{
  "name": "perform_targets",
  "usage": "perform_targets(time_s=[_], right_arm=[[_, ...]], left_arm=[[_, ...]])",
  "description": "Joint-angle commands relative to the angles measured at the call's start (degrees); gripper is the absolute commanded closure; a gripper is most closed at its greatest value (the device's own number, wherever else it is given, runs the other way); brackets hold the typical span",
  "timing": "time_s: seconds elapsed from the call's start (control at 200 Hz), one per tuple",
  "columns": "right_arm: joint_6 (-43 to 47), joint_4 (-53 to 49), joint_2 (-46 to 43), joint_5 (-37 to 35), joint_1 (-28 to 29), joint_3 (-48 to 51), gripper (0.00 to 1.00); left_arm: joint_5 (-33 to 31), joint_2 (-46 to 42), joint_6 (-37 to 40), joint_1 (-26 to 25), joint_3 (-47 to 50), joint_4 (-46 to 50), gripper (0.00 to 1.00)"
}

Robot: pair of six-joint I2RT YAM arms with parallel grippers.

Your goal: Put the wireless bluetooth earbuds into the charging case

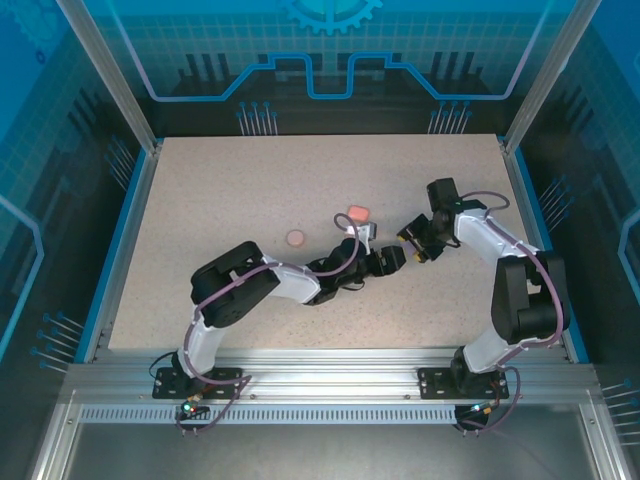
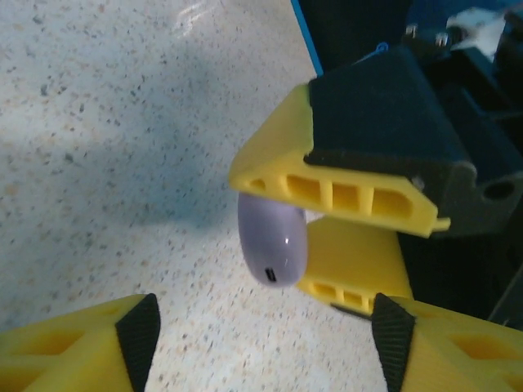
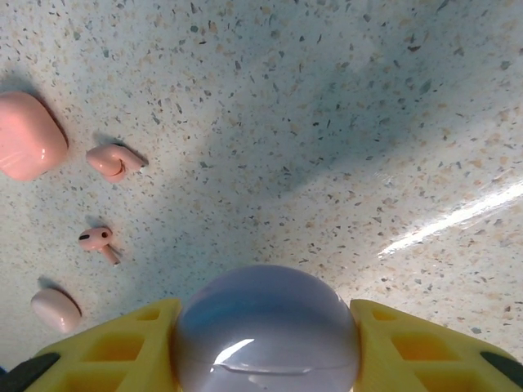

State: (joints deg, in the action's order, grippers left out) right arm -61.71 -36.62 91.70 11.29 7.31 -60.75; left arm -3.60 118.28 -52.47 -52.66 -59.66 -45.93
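My right gripper [image 3: 265, 317] is shut on a purple charging case [image 3: 265, 343], a lid seam showing across its front. In the left wrist view that same case [image 2: 272, 245] hangs above the table between the right arm's yellow fingers [image 2: 327, 184], its port end pointing toward me. My left gripper [image 2: 265, 347] is open just short of it, with nothing between its pads. The two grippers meet at mid-table, left [image 1: 390, 258] and right [image 1: 411, 237]. Two coral-orange earbuds [image 3: 114, 160] [image 3: 98, 239] lie loose on the table beside a coral case [image 3: 24, 135].
A small pale pinkish-beige rounded piece [image 3: 55, 309] lies near the coral buds; I cannot tell whether it is a bud or a case. From above, the coral case [image 1: 356, 213] and a pinkish round case [image 1: 295, 238] sit left of the grippers. Blue walls [image 1: 120, 240] enclose the speckled table.
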Motion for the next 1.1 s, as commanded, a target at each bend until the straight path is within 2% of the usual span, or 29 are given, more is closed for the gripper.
perform_targets(time_s=[0.0,0.27,0.395,0.81,1.095], right_arm=[[-1.3,0.1,-1.3,2.9,-1.2,-0.6,0.54],[-0.8,0.1,-1.7,3.7,-1.9,-0.4,0.55],[-1.0,0.4,-2.0,4.3,-2.1,0.1,0.55],[-0.9,0.6,-2.3,4.5,-2.8,0.5,0.55],[-0.7,0.5,-2.7,4.4,-2.9,0.8,0.56]], left_arm=[[-2.3,2.3,-0.8,-0.4,-3.6,-2.9,0.32],[-2.6,6.0,-1.0,-0.3,-8.3,-2.5,0.46],[-2.8,6.9,-0.9,-0.4,-9.6,-2.5,0.49],[-2.9,8.9,-1.7,-0.3,-11.3,-2.6,0.67],[-3.1,9.5,-1.5,-0.4,-12.3,-2.4,0.68]])
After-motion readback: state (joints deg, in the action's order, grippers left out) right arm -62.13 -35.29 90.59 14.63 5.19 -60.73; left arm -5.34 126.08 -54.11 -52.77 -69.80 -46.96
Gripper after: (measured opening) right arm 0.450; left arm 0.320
